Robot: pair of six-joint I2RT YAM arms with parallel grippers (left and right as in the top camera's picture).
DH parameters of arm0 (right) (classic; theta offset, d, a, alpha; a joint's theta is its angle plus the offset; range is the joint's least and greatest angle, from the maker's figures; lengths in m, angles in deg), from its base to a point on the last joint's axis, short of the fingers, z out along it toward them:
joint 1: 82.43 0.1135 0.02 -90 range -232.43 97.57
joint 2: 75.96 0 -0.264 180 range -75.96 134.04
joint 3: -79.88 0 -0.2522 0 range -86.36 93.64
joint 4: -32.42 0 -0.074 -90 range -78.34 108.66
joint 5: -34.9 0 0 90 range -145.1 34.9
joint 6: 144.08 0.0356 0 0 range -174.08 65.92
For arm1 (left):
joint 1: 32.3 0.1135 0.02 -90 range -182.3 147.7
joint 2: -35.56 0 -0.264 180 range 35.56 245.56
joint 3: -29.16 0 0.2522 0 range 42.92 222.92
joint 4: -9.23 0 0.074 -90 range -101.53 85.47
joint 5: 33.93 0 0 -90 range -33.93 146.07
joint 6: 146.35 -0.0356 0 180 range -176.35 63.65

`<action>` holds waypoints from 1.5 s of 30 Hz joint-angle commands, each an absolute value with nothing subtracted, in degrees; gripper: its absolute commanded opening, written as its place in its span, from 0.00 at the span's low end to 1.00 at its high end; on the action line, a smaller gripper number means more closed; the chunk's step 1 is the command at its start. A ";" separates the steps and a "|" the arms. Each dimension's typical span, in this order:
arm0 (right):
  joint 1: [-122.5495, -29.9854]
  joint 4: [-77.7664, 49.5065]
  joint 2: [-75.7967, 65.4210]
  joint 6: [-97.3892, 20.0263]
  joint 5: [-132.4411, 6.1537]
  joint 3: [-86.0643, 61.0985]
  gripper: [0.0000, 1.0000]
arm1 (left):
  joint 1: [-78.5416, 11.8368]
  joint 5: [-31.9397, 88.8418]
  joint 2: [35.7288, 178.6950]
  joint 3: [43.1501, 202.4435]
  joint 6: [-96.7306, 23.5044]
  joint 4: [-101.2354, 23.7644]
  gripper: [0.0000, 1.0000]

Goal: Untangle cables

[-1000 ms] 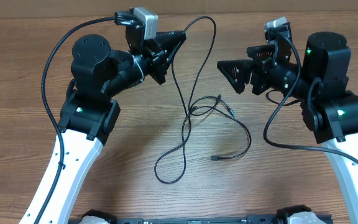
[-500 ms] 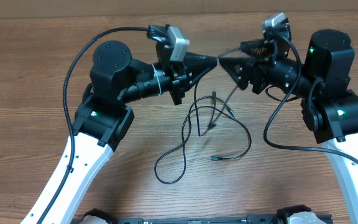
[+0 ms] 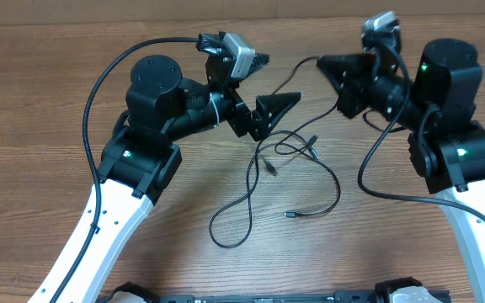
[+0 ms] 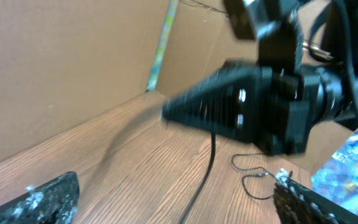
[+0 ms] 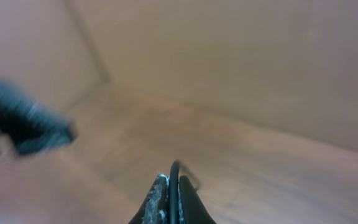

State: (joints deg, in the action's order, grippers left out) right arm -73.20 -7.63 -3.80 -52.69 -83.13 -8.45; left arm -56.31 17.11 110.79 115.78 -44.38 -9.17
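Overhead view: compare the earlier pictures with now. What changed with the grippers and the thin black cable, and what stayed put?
The left gripper carried the thin black cable across to the right gripper, let go, opened and drew back. The right gripper shut on it and pulled back slightly. The loose loops lower on the wooden table lie as before.

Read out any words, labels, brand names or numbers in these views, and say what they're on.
None readable: no lettering shows on the cables or the wooden table.
Colourful patch at the left wrist view's edge: too blurred to read.
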 commanded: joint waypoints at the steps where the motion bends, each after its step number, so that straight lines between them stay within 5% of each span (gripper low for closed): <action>1: -76.21 -3.89 -4.24 -47.40 -73.80 -7.51 0.04 | -56.33 19.10 109.78 116.37 -44.82 -10.31 1.00; 16: -100.15 20.22 -4.15 -31.45 -71.20 -7.51 0.04 | -56.33 28.28 109.80 116.35 -44.80 -26.33 1.00; 45: -120.30 18.78 20.31 -32.02 -58.70 -7.53 0.04 | -56.33 37.02 109.80 116.35 -44.80 -42.20 1.00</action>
